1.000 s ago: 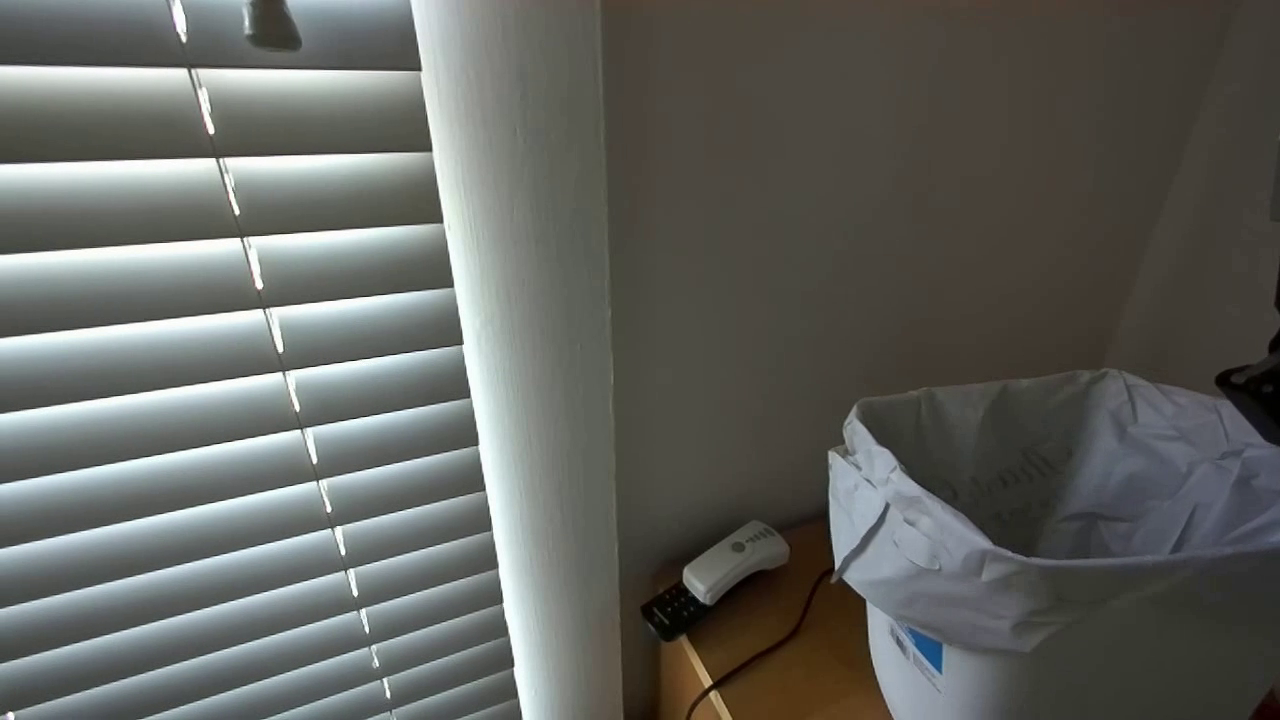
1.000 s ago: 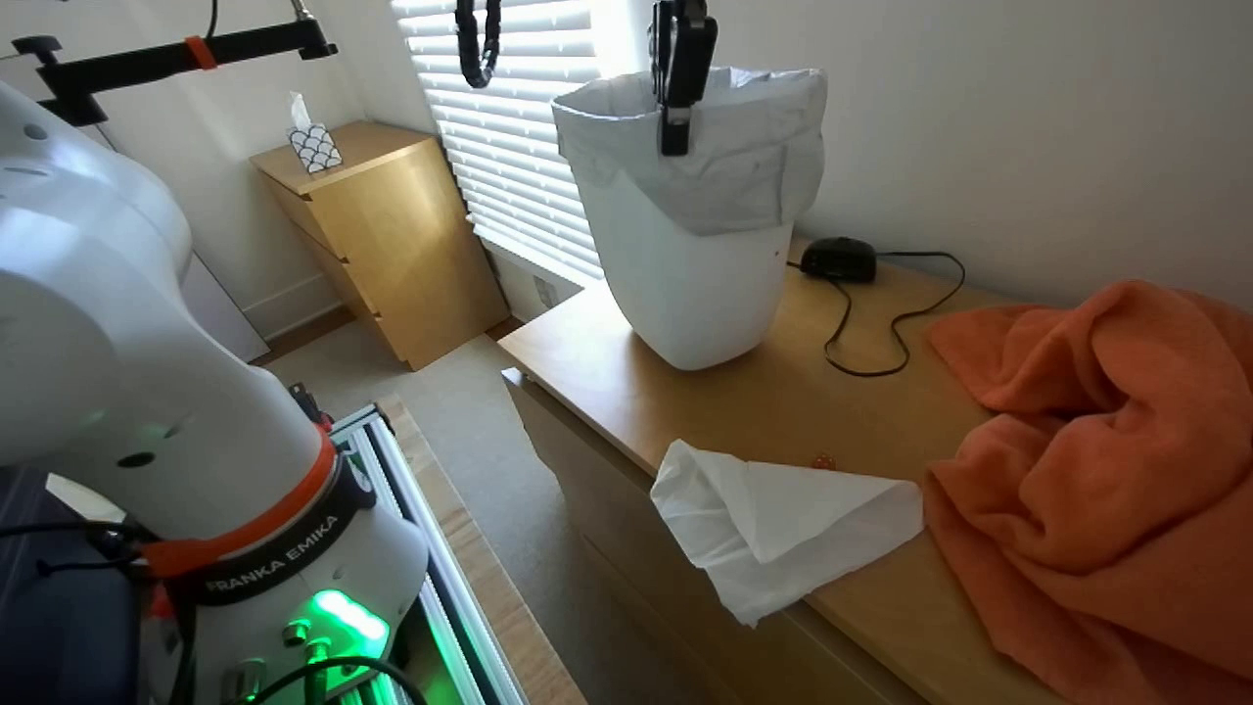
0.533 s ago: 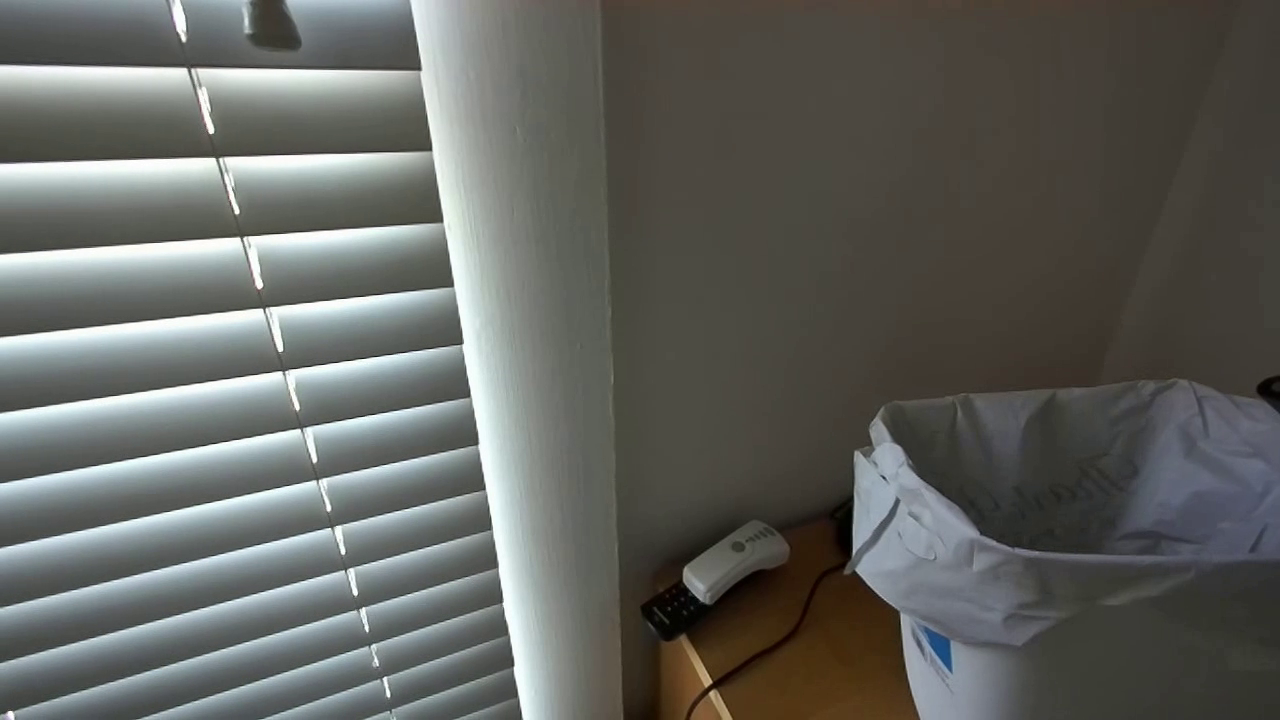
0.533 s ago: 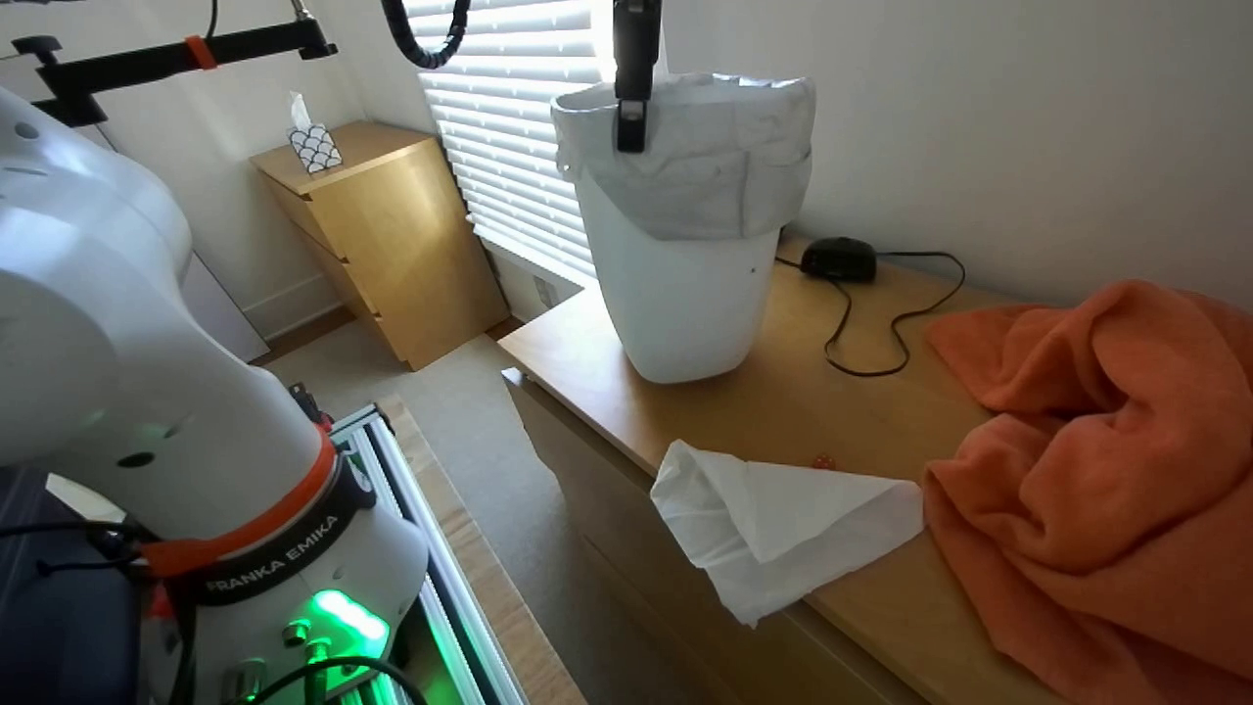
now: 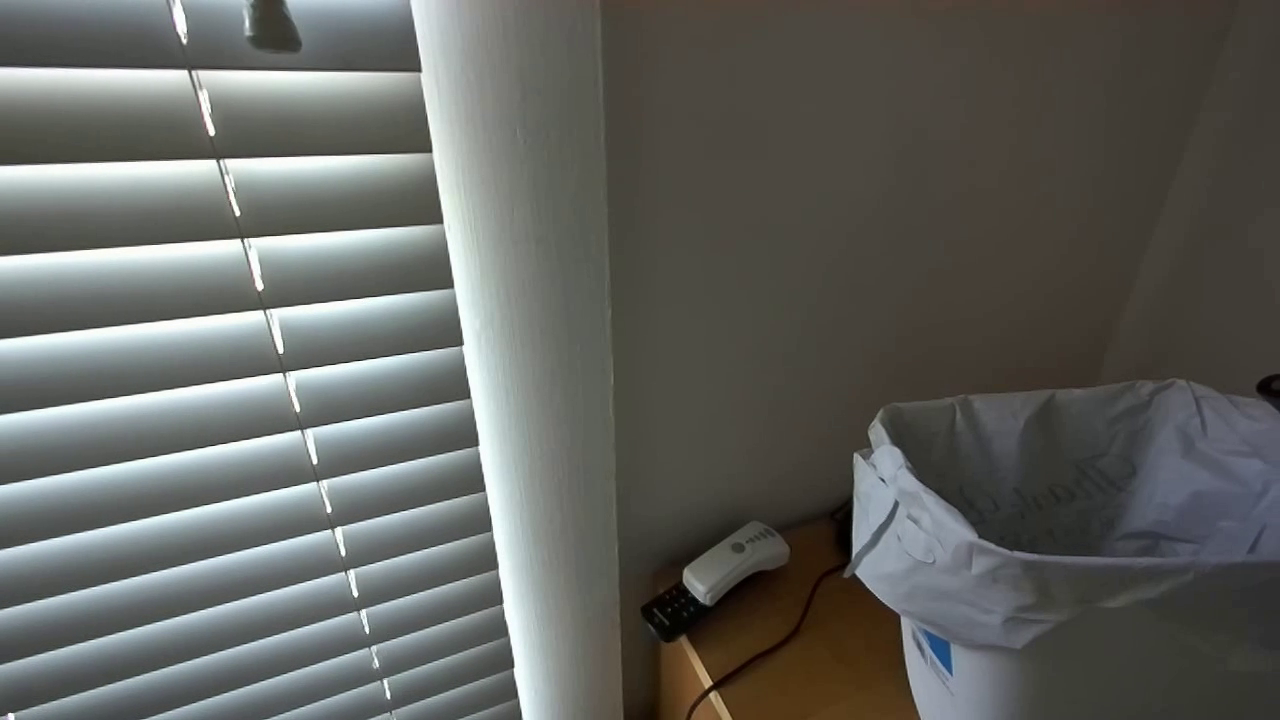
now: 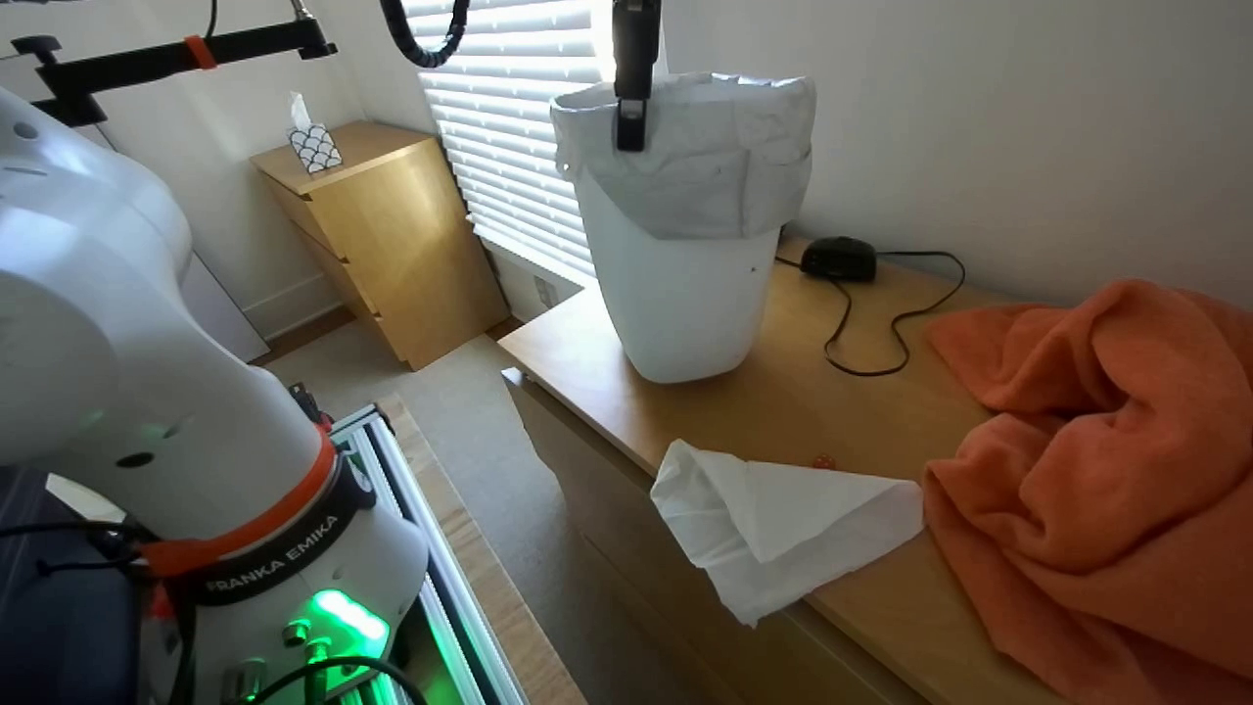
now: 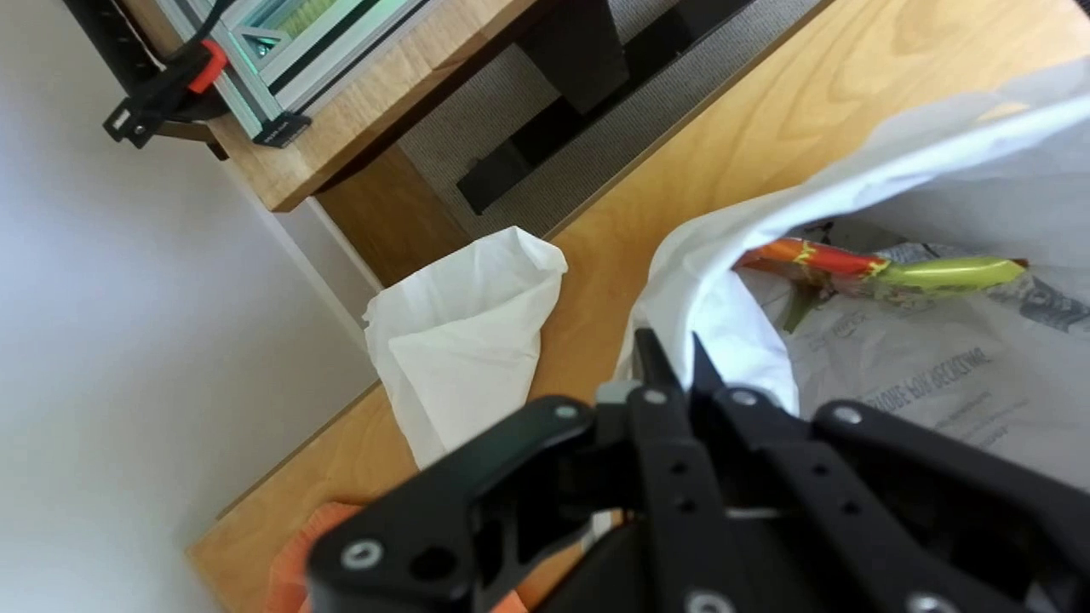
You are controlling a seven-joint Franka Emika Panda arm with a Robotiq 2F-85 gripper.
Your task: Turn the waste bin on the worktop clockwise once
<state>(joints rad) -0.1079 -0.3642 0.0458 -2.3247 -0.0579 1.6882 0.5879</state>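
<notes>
"Slatted blinds (image 5: 120, 410) are hanging beyond a wooden tabletop (image 6: 764, 411). Where is the waste bin (image 6: 685, 304) standing?"

"It's standing roughly upright on that tabletop, extending below the hand (image 7: 674, 351), its mouth spreading rightward in the wrist view."

"And the hand?"

"It's clamping the lined rim (image 7: 694, 264), one side inside, one outside; turning is probably requiring that edge to swing around the bin's middle."

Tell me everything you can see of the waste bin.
The waste bin is white, smooth and plastic-looking, with rounded corners and sides narrowing downward. A crinkled white liner folds over and hides its rim; a partly blue label shows below. It stands, seemingly upright, on the worktop. The gripper pinches the lined edge. Inside lies a red and lime-green wrapper-like item.
</notes>
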